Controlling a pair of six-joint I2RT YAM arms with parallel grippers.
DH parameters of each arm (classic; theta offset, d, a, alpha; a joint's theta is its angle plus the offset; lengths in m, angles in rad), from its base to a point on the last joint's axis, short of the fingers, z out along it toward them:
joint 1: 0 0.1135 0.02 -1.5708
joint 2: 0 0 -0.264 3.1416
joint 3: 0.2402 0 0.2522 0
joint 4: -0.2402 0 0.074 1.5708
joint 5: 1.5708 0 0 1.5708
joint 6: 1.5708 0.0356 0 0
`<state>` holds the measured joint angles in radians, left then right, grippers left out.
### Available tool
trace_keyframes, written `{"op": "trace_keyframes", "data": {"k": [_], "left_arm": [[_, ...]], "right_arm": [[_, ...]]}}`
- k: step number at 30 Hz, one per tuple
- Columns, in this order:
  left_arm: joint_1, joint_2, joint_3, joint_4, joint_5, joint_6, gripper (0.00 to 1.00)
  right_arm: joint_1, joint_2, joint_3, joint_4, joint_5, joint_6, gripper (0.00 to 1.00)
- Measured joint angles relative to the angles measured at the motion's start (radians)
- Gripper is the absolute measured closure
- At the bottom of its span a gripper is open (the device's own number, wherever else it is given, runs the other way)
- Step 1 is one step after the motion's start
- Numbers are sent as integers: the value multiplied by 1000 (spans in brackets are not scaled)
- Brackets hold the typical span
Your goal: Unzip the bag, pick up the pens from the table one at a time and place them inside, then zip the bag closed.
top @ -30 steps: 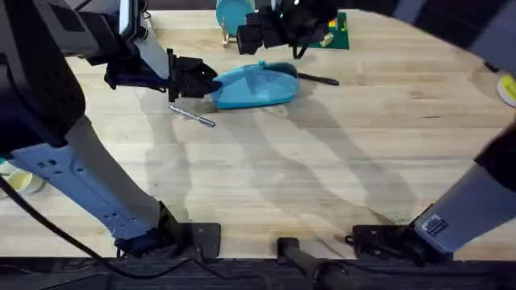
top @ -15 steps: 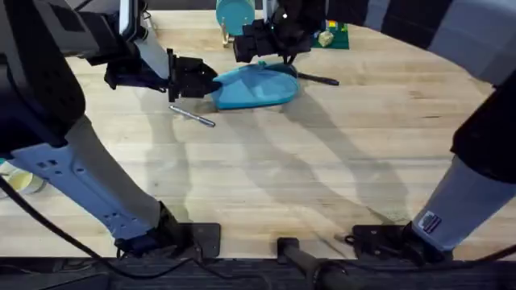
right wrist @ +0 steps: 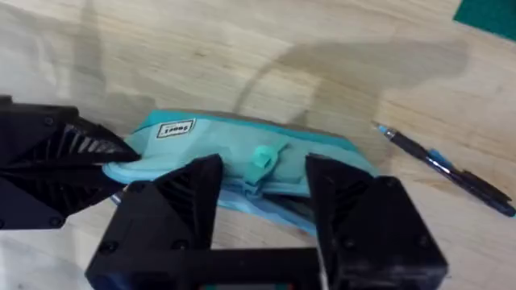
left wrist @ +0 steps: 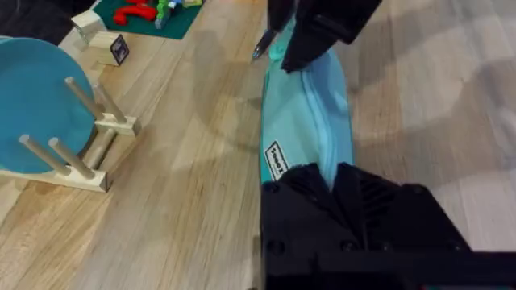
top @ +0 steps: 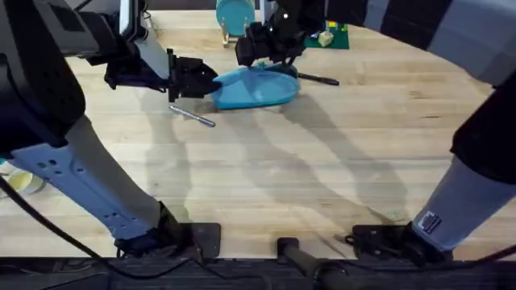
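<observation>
- Risk one: the right end effector point(right wrist: 260, 189) hangs over the bag point(top: 254, 87) with its fingers apart, straddling the zipper pull tab point(right wrist: 261, 159); if they shut off-centre they pinch fabric rather than the tab.
- Left end effector point(top: 201, 80) appears clamped on the bag's end nearest it (the contact is hidden behind its fingers in the left wrist view); a weak hold lets the bag drag along the surface point(top: 322, 161) once the zipper is pulled.
- Silver pen point(top: 192, 116) lies just beside the left end effector, black pen point(top: 317, 79) at the bag's other end; a sliding bag could knock either.
</observation>
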<state>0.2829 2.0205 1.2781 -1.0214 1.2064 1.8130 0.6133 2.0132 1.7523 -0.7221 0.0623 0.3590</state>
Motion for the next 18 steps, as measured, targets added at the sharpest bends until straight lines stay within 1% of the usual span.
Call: {"op": "trace_keyframes", "data": {"k": [2, 6, 10, 13, 18], "left_arm": [[0, 0, 0, 0, -1, 0, 958], [0, 0, 0, 0, -2, 0, 958], [0, 0, 0, 0, -3, 0, 958], [0, 0, 0, 0, -3, 0, 958], [0, 0, 0, 0, -6, 0, 958]], "right_arm": [[4, 0, 0, -3, -3, 0, 424], [6, 0, 0, -4, -5, 0, 589], [7, 0, 0, -4, -7, 0, 642], [7, 0, 0, -5, -7, 0, 764], [6, 0, 0, -6, -7, 0, 895]]}}
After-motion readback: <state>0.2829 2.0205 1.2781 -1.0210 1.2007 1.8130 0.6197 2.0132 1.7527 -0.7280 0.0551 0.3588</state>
